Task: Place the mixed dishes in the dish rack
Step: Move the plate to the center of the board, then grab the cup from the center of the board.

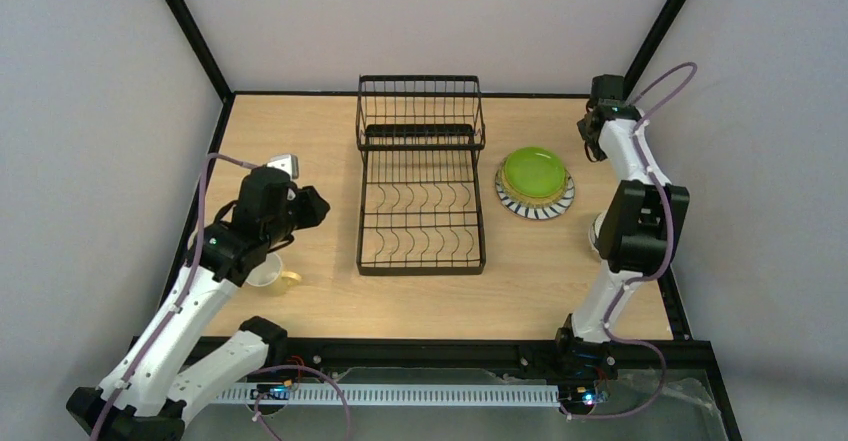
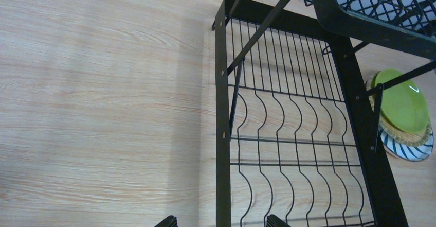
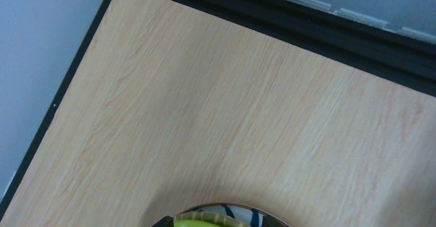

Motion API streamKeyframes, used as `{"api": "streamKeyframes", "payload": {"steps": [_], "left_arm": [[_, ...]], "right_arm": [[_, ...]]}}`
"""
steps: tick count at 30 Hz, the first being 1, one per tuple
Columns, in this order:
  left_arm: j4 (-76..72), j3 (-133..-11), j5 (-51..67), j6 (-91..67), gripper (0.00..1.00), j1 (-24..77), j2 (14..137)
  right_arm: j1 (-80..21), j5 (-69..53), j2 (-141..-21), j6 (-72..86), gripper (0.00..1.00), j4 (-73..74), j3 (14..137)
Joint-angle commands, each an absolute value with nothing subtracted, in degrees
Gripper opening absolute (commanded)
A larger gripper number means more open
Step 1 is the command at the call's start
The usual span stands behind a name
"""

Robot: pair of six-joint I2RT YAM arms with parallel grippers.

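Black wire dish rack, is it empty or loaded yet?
Empty. The black wire dish rack shows bare dividers and basket; the lime green plate sits beside it.

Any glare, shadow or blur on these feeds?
Top view: sharp, evenly lit. Left wrist: a small glint on the lime green plate, a soft shadow on the table left of the dish rack. Right wrist: slightly soft, that plate cropped at the bottom.

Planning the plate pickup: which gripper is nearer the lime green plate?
Right. The right gripper hovers just beyond the lime green plate, to its right; the left gripper sits across the dish rack.
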State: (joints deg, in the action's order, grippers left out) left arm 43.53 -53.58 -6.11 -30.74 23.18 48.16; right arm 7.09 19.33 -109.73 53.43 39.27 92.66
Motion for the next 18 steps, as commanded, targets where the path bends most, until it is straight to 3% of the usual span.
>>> {"api": "streamKeyframes", "payload": {"steps": [1,18], "left_arm": [[46.32,-53.82,-3.24,-28.48,0.99,22.85,46.79],[44.24,-47.14,3.82,-33.94,0.99,22.85,41.65]], "right_arm": [[6.83,20.42,-102.52,50.27,0.99,40.73,88.16],[6.82,2.38,-71.43,34.29,0.95,33.96,62.82]]}}
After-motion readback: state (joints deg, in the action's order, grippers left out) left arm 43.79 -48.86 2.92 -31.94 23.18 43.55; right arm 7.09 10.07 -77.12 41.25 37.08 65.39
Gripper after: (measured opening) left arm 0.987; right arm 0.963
